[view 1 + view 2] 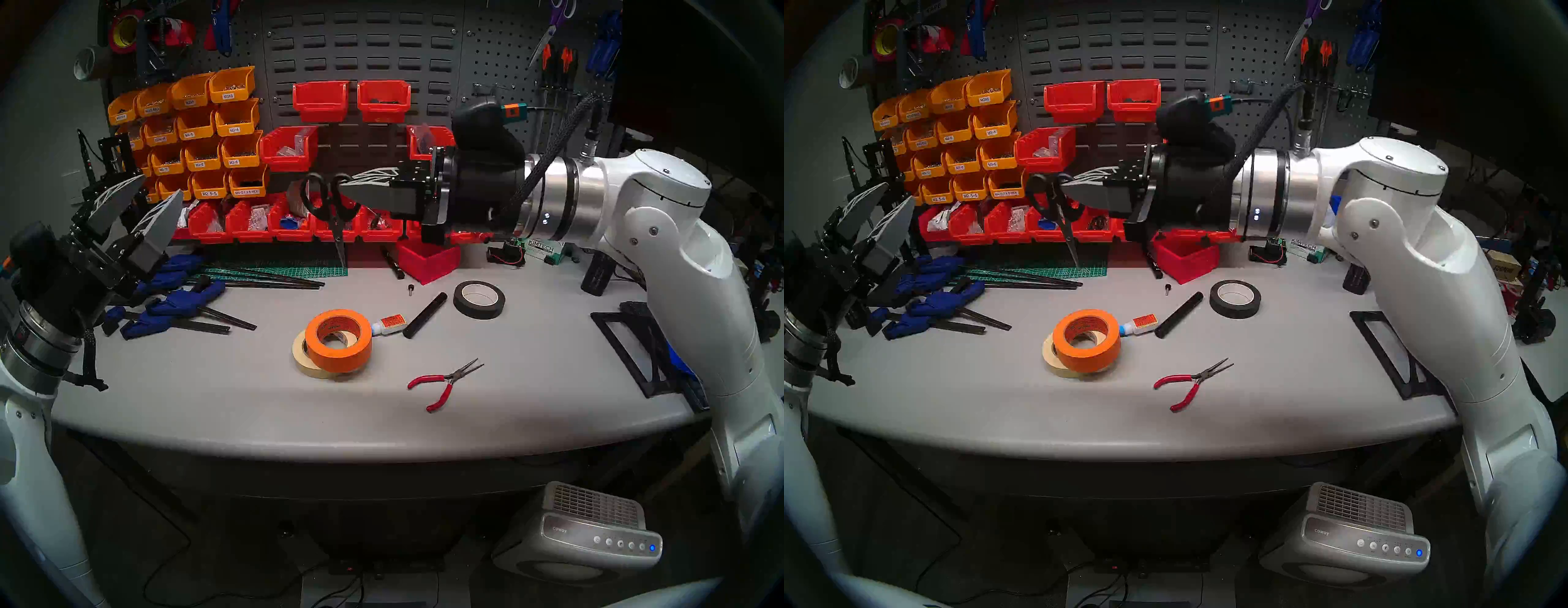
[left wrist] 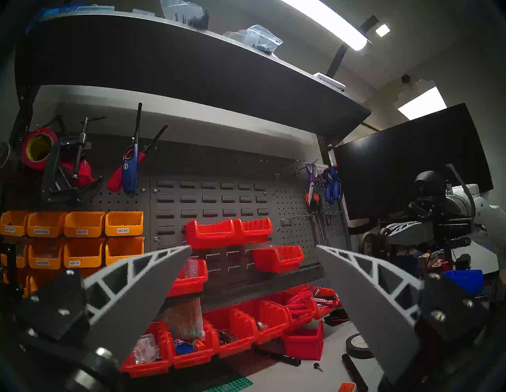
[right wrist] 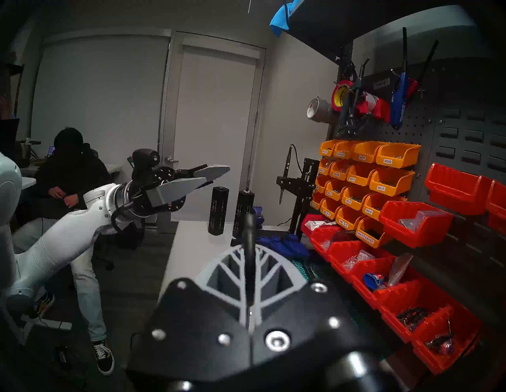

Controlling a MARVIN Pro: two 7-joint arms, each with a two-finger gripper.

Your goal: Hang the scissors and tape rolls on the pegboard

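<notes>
My right gripper (image 1: 345, 189) is shut on one black loop handle of the scissors (image 1: 326, 204), held in the air in front of the red bins. The blades hang down toward the green mat. In the right wrist view the handle (image 3: 249, 227) shows edge-on between the shut fingers. The orange tape roll (image 1: 338, 339) leans on the cream tape roll (image 1: 302, 356) in the middle of the table. The pegboard (image 1: 500, 55) with hooks is at the back right. My left gripper (image 1: 161, 187) is open and empty, raised at the table's left.
A black tape roll (image 1: 479, 299), a black cylinder (image 1: 424, 314), a glue bottle (image 1: 388, 325) and red pliers (image 1: 441, 382) lie on the table. Blue clamps (image 1: 169, 297) lie at the left. Purple scissors (image 1: 551, 29) hang on the pegboard. A loose red bin (image 1: 428, 259) sits below my right wrist.
</notes>
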